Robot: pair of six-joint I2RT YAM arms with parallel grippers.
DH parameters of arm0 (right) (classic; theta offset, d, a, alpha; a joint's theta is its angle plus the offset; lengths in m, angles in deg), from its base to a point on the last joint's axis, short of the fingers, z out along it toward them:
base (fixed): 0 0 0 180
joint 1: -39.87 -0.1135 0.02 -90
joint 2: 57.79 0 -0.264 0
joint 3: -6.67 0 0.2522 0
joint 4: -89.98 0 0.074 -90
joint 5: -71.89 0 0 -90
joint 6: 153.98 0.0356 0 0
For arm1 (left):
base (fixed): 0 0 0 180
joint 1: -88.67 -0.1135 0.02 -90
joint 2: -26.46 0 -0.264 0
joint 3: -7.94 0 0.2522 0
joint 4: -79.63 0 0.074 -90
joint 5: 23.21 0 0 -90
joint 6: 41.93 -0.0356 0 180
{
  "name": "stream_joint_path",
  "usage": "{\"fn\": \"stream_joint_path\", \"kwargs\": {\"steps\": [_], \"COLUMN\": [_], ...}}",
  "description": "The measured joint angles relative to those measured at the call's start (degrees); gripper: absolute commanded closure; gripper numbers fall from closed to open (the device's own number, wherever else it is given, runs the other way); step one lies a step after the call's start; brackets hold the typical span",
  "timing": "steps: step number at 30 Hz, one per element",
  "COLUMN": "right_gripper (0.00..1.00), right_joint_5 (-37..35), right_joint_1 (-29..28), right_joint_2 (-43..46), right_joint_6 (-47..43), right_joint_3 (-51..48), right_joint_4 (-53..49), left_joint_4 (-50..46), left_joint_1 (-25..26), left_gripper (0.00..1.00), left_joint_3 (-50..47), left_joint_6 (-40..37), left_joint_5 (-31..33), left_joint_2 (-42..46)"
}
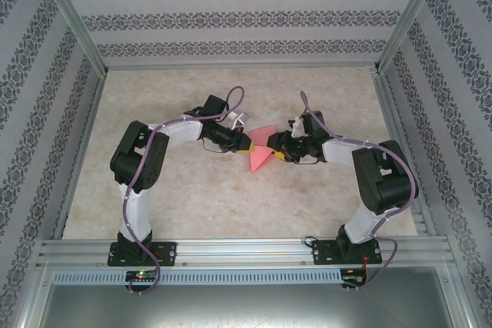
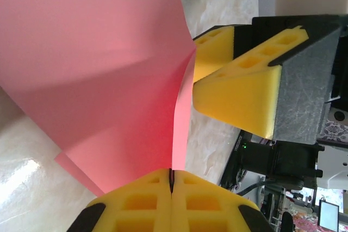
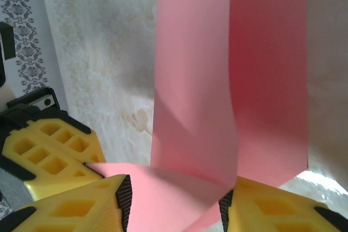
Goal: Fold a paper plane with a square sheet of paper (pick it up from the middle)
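Salmon-pink and plainly feather-light, the square sheet of paper (image 1: 260,154) hangs in the overhead view in the short gap between the two sets of jaws, lifted clear of the marbled tabletop (image 1: 192,205) and already creased into a pointed wedge. The left gripper (image 1: 247,142) meets it from one side and the right gripper (image 1: 275,150) from the other, tips nearly nose to nose. From the left wrist, that arm's yellow pads (image 2: 136,205) are clenched flat together with one edge of the sheet nipped in the seam, and the rest billows up and away from them in a soft curve. Just beyond that, the sheet's far edge slips between the other arm's foam fingers, which stand apart. From the right wrist, its own pads (image 3: 272,207) are spread, and a doubled, bowed band of paper runs out from the gap. I can't tell whether either pad actually presses it. To my eye this stuff is limp and matte, not slippery but quick to buckle, crumple or tear if the arms pull against each other. I'd take it close beside the crease, deep between the pads where the layers are doubled, and keep the two grips near one another so the span between the jaws doesn't sag.
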Motion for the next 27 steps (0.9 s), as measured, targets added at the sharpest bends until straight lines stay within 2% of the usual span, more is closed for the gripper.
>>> {"fn": "stream_joint_path", "kwargs": {"steps": [4, 14, 21, 27], "right_gripper": [0.57, 0.83, 0.89, 0.91], "right_joint_5": [0.9, 1.9, 0.2, -1.6], "right_joint_1": [0.0, 0.0, -0.4, -0.8], "right_joint_2": [-0.9, -1.0, -1.3, -2.8], "right_joint_6": [2.6, 4.5, 1.9, -0.4], "right_joint_3": [-0.4, -1.6, -1.6, -1.6], "right_joint_4": [3.6, 6.9, 3.4, 0.6], "left_joint_4": [0.6, 0.7, 0.2, -2.9], "left_joint_1": [0.0, 0.0, -0.4, -0.4], "left_gripper": [1.00, 0.89, 0.73, 0.67], "left_joint_3": [0.0, -1.1, -1.1, -1.1], "left_joint_6": [0.5, 0.7, 0.3, -1.2], "left_joint_5": [-0.1, 0.3, 2.6, 6.4], "left_joint_2": [0.0, 0.0, 0.0, 0.1]}}
